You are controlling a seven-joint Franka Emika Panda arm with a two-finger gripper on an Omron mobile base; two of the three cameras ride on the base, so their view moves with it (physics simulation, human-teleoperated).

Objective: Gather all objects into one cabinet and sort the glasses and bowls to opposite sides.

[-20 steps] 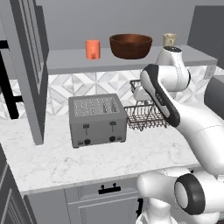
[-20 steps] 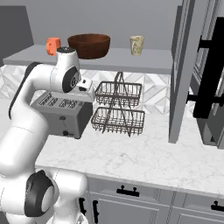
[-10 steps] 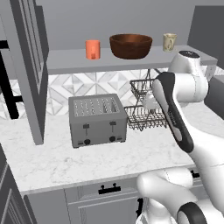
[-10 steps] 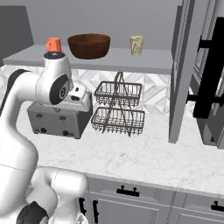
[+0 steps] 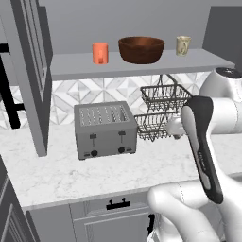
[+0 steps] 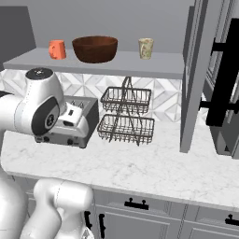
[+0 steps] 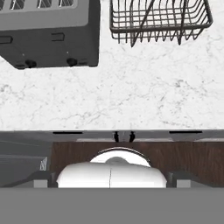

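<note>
End effector [image 7: 111,186]: tips at the bottom of the hand view, spread wide, grasping nothing, looking down over the marble surface [image 7: 131,96]. Beyond, toaster [image 5: 105,129] and wire racks [image 5: 160,111]. On the cabinet shelf [image 5: 142,66], left to right: orange mug [image 5: 99,53], wooden bowl [image 5: 141,49], cream mug [image 5: 183,45], all upright, mouths up. No legible writing.
</note>
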